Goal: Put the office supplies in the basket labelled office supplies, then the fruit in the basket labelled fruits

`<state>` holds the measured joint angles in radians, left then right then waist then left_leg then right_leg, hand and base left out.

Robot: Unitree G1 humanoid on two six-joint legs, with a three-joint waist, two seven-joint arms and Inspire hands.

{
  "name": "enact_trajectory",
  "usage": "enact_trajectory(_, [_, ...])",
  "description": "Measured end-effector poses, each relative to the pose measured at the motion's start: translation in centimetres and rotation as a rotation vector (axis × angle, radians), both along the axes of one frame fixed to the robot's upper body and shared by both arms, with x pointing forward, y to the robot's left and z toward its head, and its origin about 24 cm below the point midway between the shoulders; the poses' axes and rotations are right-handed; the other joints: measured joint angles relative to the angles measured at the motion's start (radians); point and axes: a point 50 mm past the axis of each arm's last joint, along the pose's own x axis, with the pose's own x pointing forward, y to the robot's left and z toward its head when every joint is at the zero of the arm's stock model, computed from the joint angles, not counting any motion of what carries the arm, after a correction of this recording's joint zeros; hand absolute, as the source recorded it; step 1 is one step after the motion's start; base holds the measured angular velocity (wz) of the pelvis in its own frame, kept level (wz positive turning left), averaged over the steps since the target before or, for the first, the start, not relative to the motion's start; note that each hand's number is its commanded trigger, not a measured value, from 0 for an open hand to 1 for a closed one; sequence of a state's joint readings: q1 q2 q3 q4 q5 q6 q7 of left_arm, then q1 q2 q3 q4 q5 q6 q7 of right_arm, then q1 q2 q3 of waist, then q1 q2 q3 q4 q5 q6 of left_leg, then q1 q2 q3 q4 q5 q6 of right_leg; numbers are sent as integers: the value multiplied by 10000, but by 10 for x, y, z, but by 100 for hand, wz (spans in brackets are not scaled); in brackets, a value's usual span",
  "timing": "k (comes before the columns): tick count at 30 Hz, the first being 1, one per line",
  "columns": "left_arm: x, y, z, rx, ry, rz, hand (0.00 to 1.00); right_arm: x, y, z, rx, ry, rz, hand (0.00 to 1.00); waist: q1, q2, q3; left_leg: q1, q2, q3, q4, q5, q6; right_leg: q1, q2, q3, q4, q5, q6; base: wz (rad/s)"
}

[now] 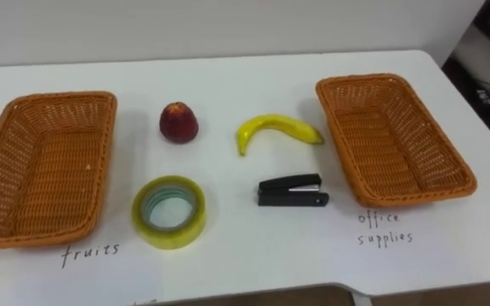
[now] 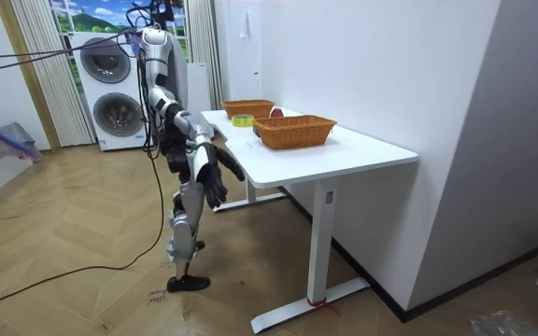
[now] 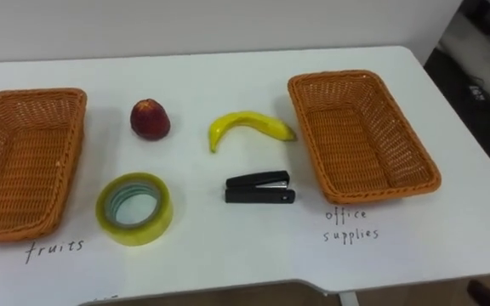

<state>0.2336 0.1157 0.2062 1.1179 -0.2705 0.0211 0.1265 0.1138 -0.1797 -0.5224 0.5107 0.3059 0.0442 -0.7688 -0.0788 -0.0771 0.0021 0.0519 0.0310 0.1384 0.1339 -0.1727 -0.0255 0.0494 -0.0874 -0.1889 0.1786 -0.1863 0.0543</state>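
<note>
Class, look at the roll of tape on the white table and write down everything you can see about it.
The roll of tape is a thick ring of glossy, yellowish-green see-through tape on a pale inner core. It lies flat on the white table, hole up, with the tabletop showing through the middle. It sits near the front edge, just right of the left basket, in front of the red fruit and left of the black stapler. It touches only the table.

Bright, even light falls on the white table, shadows faint and soft.
</note>
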Motion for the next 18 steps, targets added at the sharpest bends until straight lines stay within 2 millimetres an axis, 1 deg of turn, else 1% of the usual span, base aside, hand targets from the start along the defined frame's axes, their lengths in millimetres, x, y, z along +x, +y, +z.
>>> enact_trajectory(1, [0,0,0,-5,4,0,0,0,1,4,-134,-81,-37,0,7,13,18,0,0,3,-2,0,0,-21,-5,4,40,-1,2,-5])
enact_trajectory(2, [0,0,0,7,-21,-2,0,0,1,12,-414,-258,-99,0,8,27,35,-23,-2,30,-3,0,0,-78,-17,26,94,-8,12,-13])
enact_trajectory(4, [-2,1,1,84,-62,-34,0,5,4,26,-946,-540,17,0,11,16,73,-33,4,185,-2,0,0,-169,-16,145,121,-7,10,-22])
enact_trajectory(5, [-2,1,1,98,-48,-95,0,13,5,42,-1420,-1224,138,0,1,20,105,-27,4,270,0,0,0,-178,-15,238,141,-6,10,-19])
enact_trajectory(6, [0,2,1,163,-139,-179,0,22,5,62,-2138,-2098,404,0,-6,-9,111,9,4,291,4,-1,0,-172,-16,255,171,-6,10,-11])
enact_trajectory(7, [2,4,2,216,-232,-201,0,26,5,73,-2561,-2516,574,0,5,-35,111,20,6,290,3,-1,0,-162,-15,251,173,-7,11,0])
enact_trajectory(8, [4,5,3,324,-354,-318,0,35,5,96,-3358,-3407,899,0,37,-83,106,50,7,264,5,-2,1,-153,-7,241,141,-8,12,6])
enact_trajectory(9, [4,6,3,382,-406,-383,0,44,8,118,-4168,-4270,1250,0,64,-85,101,81,7,249,5,-2,1,-132,2,243,79,-7,11,6])
enact_trajectory(10, [4,6,3,389,-384,-395,0,47,10,127,-4473,-4678,1432,0,96,-97,93,106,7,238,7,-2,2,-116,5,238,73,-7,11,4])
enact_trajectory(11, [3,6,3,392,-343,-402,0,52,14,141,-4846,-5321,1828,0,205,-124,84,132,16,234,7,-2,1,-85,14,233,67,-8,11,0])
enact_trajectory(12, [3,7,3,404,-348,-395,0,54,18,149,-4986,-5701,2158,0,314,-190,80,127,28,224,7,-3,1,-85,26,227,65,-4,6,0])
enact_trajectory(13, [3,7,3,419,-346,-399,0,55,20,151,-5011,-5835,2327,0,356,-222,73,120,30,212,7,-4,1,-85,28,215,64,-2,3,3])
enact_trajectory(14, [2,8,3,430,-331,-415,0,58,24,155,-5025,-6049,2688,0,491,-237,62,108,29,199,1,-8,6,-99,26,208,73,3,-3,0])
enact_trajectory(15, [6,7,4,413,-399,-493,0,63,29,159,-4998,-6277,3032,0,572,-226,53,78,29,202,1,-13,12,-142,24,211,80,11,-4,0])
enact_trajectory(16, [3,6,3,387,-309,-535,0,66,32,161,-4979,-6401,3232,0,599,-201,54,54,28,201,0,-13,13,-155,24,210,82,15,-3,0])
enact_trajectory(17, [4,5,3,337,-286,-616,0,74,39,166,-5035,-6609,3639,0,641,-186,15,19,29,201,1,-13,13,-146,25,207,91,23,-7,0])
enact_trajectory(18, [5,3,2,295,-282,-759,0,79,46,171,-5213,-6794,4055,0,661,-106,7,-3,30,196,3,-12,13,-146,26,197,107,27,-13,0])
